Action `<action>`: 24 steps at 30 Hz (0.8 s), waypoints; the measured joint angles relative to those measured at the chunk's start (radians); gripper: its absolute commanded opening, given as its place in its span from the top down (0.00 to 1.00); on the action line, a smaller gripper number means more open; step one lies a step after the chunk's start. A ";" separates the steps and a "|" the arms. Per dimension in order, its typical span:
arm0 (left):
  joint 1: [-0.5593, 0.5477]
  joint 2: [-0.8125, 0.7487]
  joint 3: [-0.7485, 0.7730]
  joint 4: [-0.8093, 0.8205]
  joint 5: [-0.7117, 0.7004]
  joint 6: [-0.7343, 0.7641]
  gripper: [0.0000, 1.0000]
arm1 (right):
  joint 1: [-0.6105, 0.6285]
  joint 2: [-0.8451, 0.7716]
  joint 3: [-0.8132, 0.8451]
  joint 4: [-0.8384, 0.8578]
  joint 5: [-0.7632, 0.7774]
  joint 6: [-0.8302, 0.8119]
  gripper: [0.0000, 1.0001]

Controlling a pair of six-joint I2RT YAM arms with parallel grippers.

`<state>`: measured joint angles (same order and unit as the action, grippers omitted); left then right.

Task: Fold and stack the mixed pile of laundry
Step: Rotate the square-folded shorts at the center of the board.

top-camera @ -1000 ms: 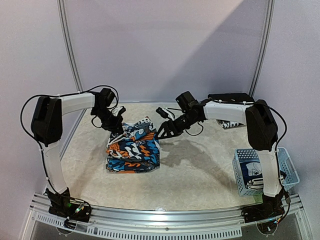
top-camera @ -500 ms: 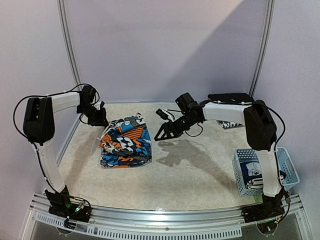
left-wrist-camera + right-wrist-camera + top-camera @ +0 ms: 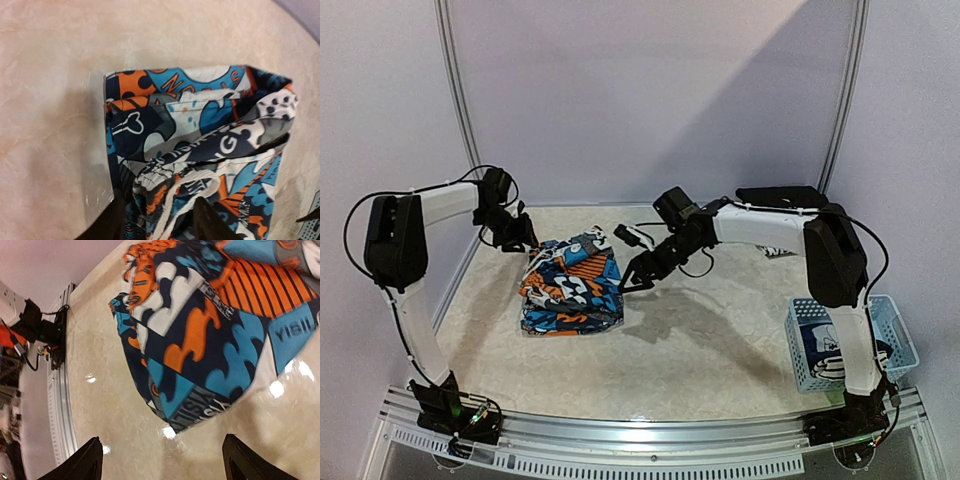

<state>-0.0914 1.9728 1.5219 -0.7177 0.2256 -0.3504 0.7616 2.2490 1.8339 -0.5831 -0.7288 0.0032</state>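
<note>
- A pale blue lattice plastic basket [image 3: 898,345] stands at the near right of the beige marble-patterned table [image 3: 720,340], with a black-and-white printed piece [image 3: 820,345] inside it.
- A plain black garment [image 3: 780,194] and a second black-and-white printed cloth [image 3: 778,248] lie far right, partly screened by the right arm.
- The folded orange-blue-white cartoon-print garment [image 3: 570,285] lies flat, left of centre, its gathered waistband [image 3: 150,177] at the far left end.
- Left gripper [image 3: 523,240]: fingers parted, straddling that waistband.
- Right gripper [image 3: 635,277]: jaws wide, holding nothing, just beside the garment's right edge.
</note>
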 measured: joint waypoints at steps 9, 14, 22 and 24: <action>0.005 -0.096 0.068 0.043 0.068 0.119 0.20 | 0.227 0.055 0.273 -0.099 0.266 -0.424 0.17; 0.010 0.066 0.153 0.042 0.163 0.161 0.03 | 0.328 0.177 0.361 -0.095 0.455 -0.603 0.25; 0.020 0.178 0.113 0.019 0.224 0.167 0.22 | 0.371 0.291 0.367 -0.001 0.702 -0.724 0.34; 0.024 0.178 0.109 0.026 0.237 0.164 0.24 | 0.374 0.293 0.367 0.027 0.747 -0.743 0.36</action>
<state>-0.0677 2.1509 1.6306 -0.6914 0.4622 -0.1864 1.1358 2.5416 2.2005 -0.5564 0.0177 -0.7403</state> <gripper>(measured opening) 0.790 0.670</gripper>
